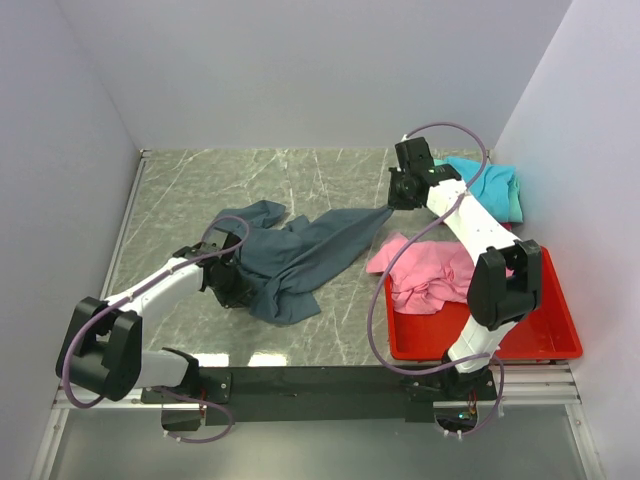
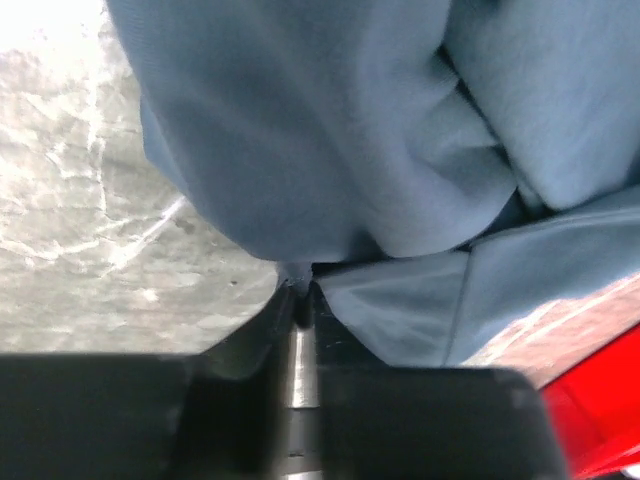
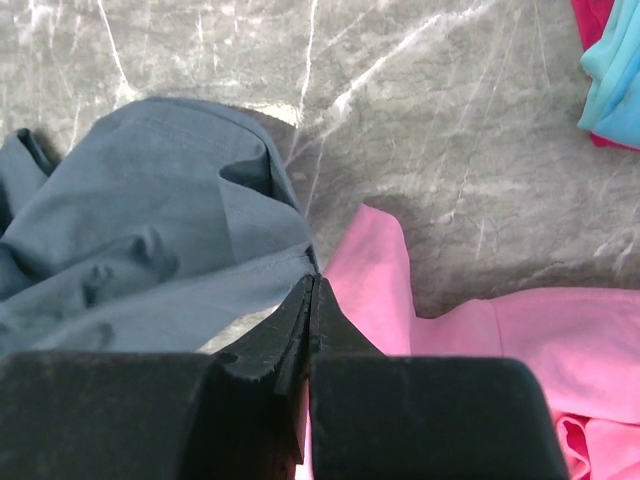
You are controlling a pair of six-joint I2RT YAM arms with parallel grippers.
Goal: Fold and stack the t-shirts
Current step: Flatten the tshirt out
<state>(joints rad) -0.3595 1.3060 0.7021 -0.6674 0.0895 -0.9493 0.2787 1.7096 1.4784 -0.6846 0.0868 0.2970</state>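
Observation:
The dark slate blue-grey t-shirt (image 1: 295,255) lies crumpled mid-table, one end stretched up to the right. My left gripper (image 1: 232,285) sits at its left edge, with the jaws pinched together on a small fold of the blue cloth (image 2: 298,275). My right gripper (image 1: 395,200) is shut on the shirt's far right tip (image 3: 313,280) and holds it off the table. A pink t-shirt (image 1: 425,270) lies heaped below that gripper, partly over the bin. Turquoise and mint t-shirts (image 1: 490,185) lie folded at the back right.
A red plastic bin (image 1: 540,330) stands at the front right beside the right arm's base. White walls close in the grey marble table (image 1: 200,190) on the left, back and right. A strip of red cloth (image 3: 590,15) shows beside the turquoise t-shirt (image 3: 615,70).

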